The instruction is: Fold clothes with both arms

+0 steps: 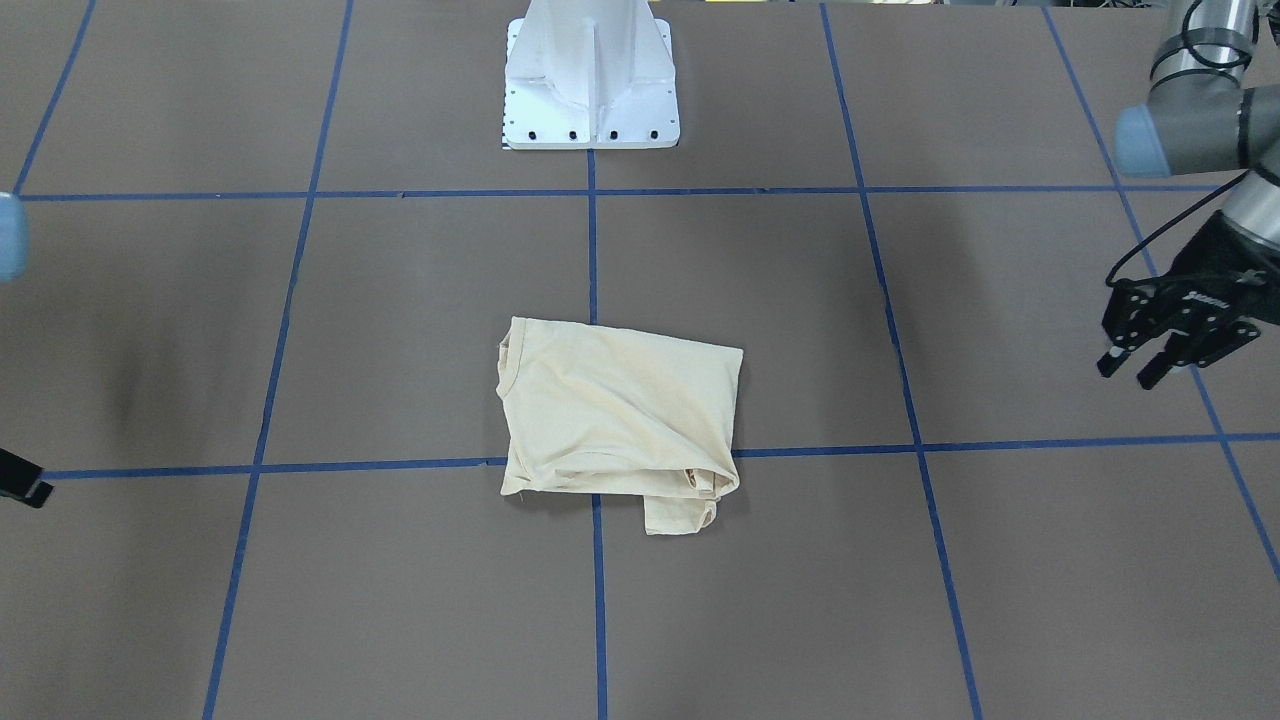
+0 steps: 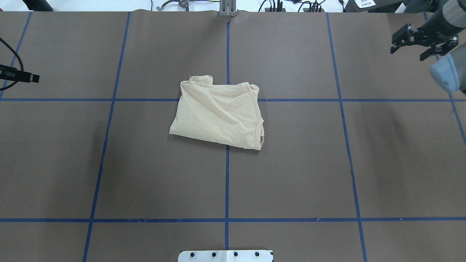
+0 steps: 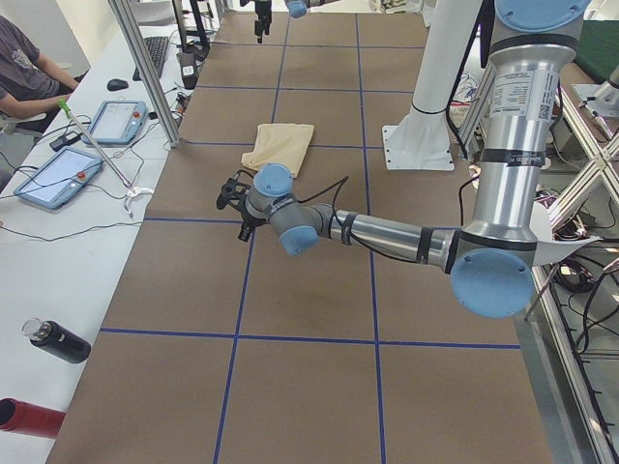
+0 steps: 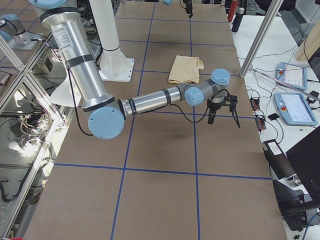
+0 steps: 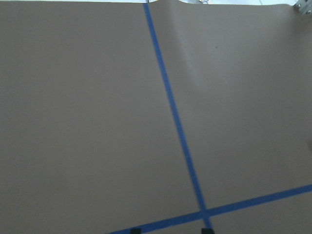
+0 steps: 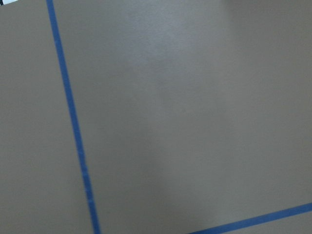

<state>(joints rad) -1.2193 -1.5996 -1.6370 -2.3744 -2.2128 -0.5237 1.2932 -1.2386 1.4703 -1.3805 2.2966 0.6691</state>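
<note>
the pale yellow t-shirt lies folded into a rough rectangle at the middle of the brown table, over a crossing of blue tape lines. its neck opening faces the robot's right, and one cuff pokes out at the far edge. the left gripper and right gripper hang well apart from it, fingers spread, grasping nothing.
</note>
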